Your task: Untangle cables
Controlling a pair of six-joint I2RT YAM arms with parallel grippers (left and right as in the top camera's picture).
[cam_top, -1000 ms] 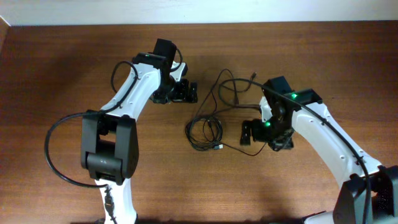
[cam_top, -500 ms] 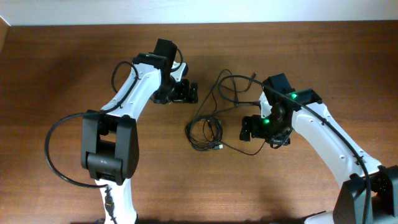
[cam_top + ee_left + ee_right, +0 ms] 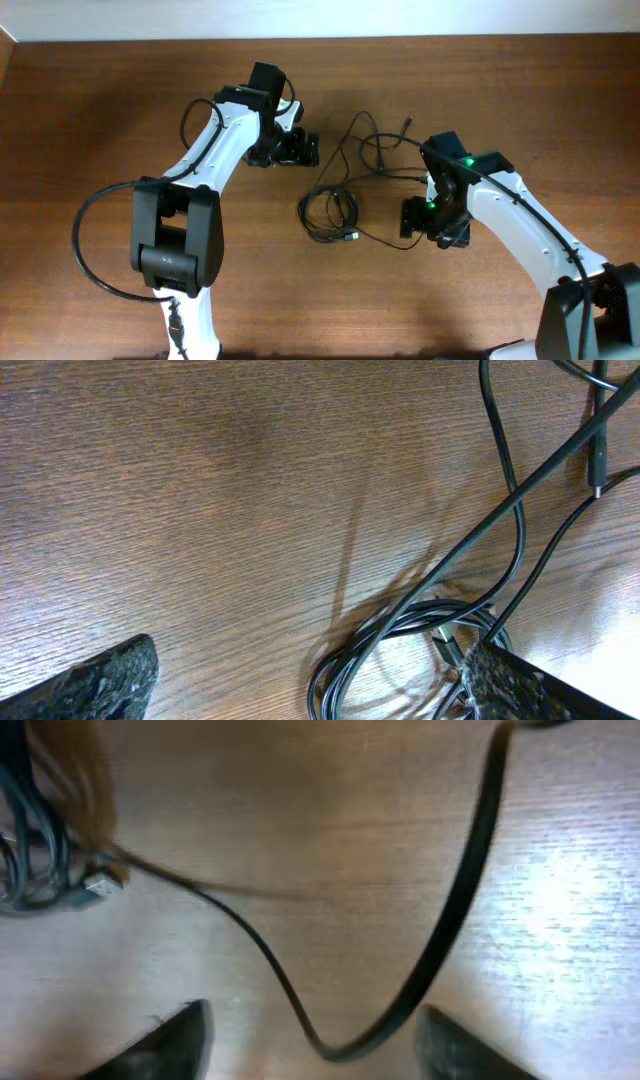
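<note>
Right pincer (image 3: 407, 219), low on its bent arm and facing 9 o'clock, stands half-spread astride a loop of the thin black cables (image 3: 462, 870) on the wooden counter (image 3: 100, 120). Left pincer (image 3: 308, 150) gapes wide, empty, at their 11 o'clock.

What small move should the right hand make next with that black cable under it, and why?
Probably close the right hand on the thin black cable's bend: its wrist view shows that bend lying between the two fingers, which stand apart without pinching it. Gripping should come before pulling it from the coiled loops.
</note>
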